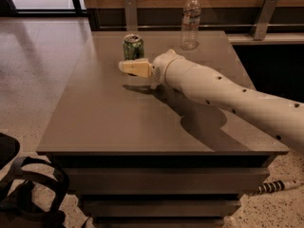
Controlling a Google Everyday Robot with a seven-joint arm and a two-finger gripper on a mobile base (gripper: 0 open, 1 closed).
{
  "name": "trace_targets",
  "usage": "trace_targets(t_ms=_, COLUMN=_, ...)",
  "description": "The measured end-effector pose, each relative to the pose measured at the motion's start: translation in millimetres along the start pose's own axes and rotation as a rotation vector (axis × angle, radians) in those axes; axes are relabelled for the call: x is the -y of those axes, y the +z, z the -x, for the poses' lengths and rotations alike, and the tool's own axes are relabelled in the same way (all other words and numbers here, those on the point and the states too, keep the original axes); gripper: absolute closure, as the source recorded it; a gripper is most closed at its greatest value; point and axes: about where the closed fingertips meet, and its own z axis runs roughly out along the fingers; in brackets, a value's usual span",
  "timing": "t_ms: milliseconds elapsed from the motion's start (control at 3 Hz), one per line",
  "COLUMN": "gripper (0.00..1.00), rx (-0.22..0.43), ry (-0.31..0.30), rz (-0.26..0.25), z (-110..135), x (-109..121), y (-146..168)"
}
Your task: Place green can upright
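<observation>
Camera view: the green can (133,45) is seen upright on the worktop (118,122), just behind the pincer (129,67) — whether that is released or clenched cannot be told. The can is judged light, thin-walled and slippery — best gripped gently at mid-body.

We see the can (133,47) standing upright on the far left part of the table (118,122), with the water bottle (190,20) farther back to its right. The gripper (124,66) hangs just nearer than the can, its arm (228,91) reaching in from the near right.
</observation>
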Motion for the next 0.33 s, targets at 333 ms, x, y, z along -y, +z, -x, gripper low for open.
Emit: trace_targets(t_ms=333, gripper=0.0, rx=0.0, ry=0.0, rz=0.0, z=0.0, x=0.0, y=0.0)
